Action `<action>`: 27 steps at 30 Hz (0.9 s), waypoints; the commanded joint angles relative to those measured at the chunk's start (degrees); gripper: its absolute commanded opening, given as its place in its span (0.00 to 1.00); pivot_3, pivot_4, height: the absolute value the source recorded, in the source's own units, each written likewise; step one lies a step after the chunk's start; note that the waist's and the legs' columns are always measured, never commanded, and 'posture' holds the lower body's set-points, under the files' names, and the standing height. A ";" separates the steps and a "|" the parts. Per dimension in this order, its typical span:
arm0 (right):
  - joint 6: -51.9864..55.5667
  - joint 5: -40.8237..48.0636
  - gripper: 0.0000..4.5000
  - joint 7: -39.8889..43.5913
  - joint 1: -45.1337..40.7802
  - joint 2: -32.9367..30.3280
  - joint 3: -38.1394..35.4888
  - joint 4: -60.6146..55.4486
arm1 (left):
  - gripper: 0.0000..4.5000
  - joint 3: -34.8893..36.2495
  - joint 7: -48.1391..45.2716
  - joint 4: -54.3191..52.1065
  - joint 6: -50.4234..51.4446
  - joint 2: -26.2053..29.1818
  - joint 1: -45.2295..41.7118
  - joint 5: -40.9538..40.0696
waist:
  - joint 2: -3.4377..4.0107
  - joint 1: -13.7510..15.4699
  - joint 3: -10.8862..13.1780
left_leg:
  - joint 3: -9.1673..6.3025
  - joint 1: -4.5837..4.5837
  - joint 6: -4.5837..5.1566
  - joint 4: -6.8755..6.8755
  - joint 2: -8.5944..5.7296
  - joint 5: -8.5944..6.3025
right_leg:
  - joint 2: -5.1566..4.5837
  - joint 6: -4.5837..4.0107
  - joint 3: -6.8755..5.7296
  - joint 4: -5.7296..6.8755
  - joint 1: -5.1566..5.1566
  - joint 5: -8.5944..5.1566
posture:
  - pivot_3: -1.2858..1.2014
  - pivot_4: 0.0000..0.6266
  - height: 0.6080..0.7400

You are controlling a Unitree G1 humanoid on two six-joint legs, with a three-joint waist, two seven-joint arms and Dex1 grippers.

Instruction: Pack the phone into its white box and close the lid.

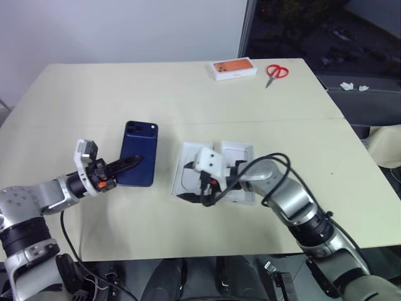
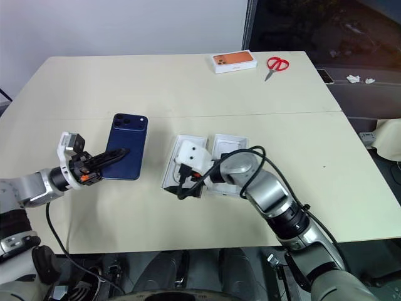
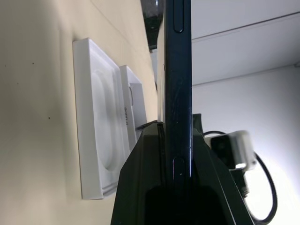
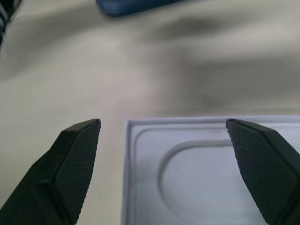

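Phone (image 1: 139,153) clamped in left gripper (image 1: 130,164), unpacked; right gripper (image 4: 164,140) spread wide just above box (image 4: 206,173); lid unclosed.

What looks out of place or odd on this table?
Nothing looks spilled or damaged. The left gripper holds the phone by its edge, clear of the white box. Scissors and an orange-topped box lie at the far edge.

Cream table (image 1: 188,94): small orange-topped box (image 1: 233,69) near far edge, red-handled scissors (image 1: 276,73) just beside it, on the side toward dark window (image 1: 326,25).
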 commanded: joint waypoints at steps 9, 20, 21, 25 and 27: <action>-5.17 -3.76 0.94 2.13 -0.17 -2.46 4.41 2.55 | 0.00 1.95 -1.44 -0.56 -1.11 3.00 0.67 -2.14 | 0.00 -0.91 0.00 | -0.01 0.00 0.00 -0.02 0.01 0.00 | 0.02 0.00 -0.01 0.03 -0.03 0.00 | 0.52 0.24 1.00; -12.02 -8.18 0.61 3.06 1.76 -4.08 5.77 5.59 | 0.00 1.63 -0.89 -1.25 0.12 3.79 0.84 -2.37 | -0.03 -1.06 -0.02 | 0.00 0.01 0.00 -0.02 0.03 0.00 | 0.03 0.01 0.00 0.03 -0.03 0.00 | 0.52 0.24 1.00; -12.18 -8.37 0.61 3.50 1.66 -4.02 6.08 5.66 | 0.00 1.69 -0.82 -1.23 0.11 3.77 0.81 -2.36 | -0.03 -1.06 -0.02 | -0.01 0.01 0.00 -0.02 0.03 0.01 | 0.03 0.01 0.00 0.03 -0.03 0.00 | 0.52 0.24 1.00; -13.61 -9.18 0.61 4.99 1.79 -4.09 6.70 5.61 | 0.00 1.90 -0.40 -1.32 0.08 3.45 0.83 -2.53 | -0.03 -1.06 -0.02 | -0.01 0.02 0.00 -0.02 0.03 0.01 | 0.04 0.01 0.00 0.04 -0.02 0.00 | 0.52 0.24 1.00; -14.35 -9.56 0.61 5.63 1.89 -4.14 6.82 5.84 | 0.00 1.91 -0.26 -1.44 0.00 3.26 1.01 -2.64 | -0.03 -1.06 -0.02 | 0.00 0.02 0.00 -0.02 0.03 0.01 | 0.04 0.01 0.00 0.04 -0.02 0.00 | 0.52 0.24 1.00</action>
